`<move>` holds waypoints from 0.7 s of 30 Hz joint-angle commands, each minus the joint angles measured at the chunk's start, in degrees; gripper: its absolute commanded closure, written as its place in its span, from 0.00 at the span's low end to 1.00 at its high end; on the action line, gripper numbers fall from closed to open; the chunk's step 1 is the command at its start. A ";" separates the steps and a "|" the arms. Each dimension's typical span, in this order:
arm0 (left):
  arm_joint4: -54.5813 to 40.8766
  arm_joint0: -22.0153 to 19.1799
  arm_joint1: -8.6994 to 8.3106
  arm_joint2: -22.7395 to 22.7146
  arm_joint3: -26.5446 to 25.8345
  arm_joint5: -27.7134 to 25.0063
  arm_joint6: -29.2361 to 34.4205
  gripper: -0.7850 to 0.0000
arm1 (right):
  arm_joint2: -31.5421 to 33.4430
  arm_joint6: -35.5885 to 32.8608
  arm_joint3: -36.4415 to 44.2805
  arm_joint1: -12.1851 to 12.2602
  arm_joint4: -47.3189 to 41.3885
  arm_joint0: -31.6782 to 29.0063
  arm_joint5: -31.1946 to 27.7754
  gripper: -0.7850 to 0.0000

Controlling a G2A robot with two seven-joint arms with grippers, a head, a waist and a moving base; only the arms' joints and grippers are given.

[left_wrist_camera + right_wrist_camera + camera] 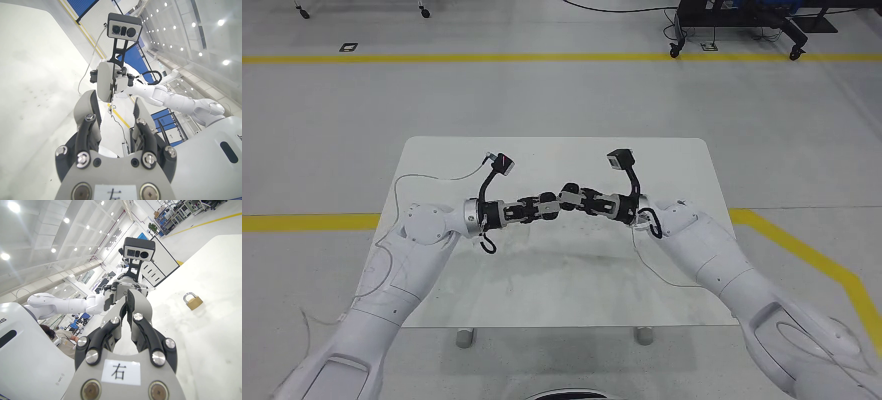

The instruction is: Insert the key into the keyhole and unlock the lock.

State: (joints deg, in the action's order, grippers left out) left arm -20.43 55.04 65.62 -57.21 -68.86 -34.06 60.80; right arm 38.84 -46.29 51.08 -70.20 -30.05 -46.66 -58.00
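Padlock (193, 301) on table (208, 266), well apart from right tool (127, 295) with key (112, 108)

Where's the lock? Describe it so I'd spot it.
Start at the white table. Well apart from the right gripper holding the key, the lock lies flat on it. It is the one brass block with a silver shackle among white and grey robot parts.

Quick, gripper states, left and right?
Left gripper: open, empty.
Right gripper: closed on the key.
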 commanded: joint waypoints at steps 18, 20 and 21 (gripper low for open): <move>0.38 -0.01 -0.30 -1.58 0.69 0.35 -1.33 1.00 | -0.39 0.00 0.63 0.38 -0.09 -0.37 0.00 1.00; 0.48 0.00 -0.31 -1.64 0.63 0.51 -1.52 1.00 | -0.61 0.00 0.76 0.45 -0.14 -0.33 0.00 1.00; 0.49 -0.02 -0.30 -1.62 0.55 0.69 -1.59 1.00 | -0.83 0.00 0.86 0.53 -0.12 -0.30 0.00 1.00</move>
State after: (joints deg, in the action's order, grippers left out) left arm -19.96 55.03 65.31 -58.85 -68.25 -33.54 59.30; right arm 38.20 -46.29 51.84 -69.73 -30.17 -46.99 -58.00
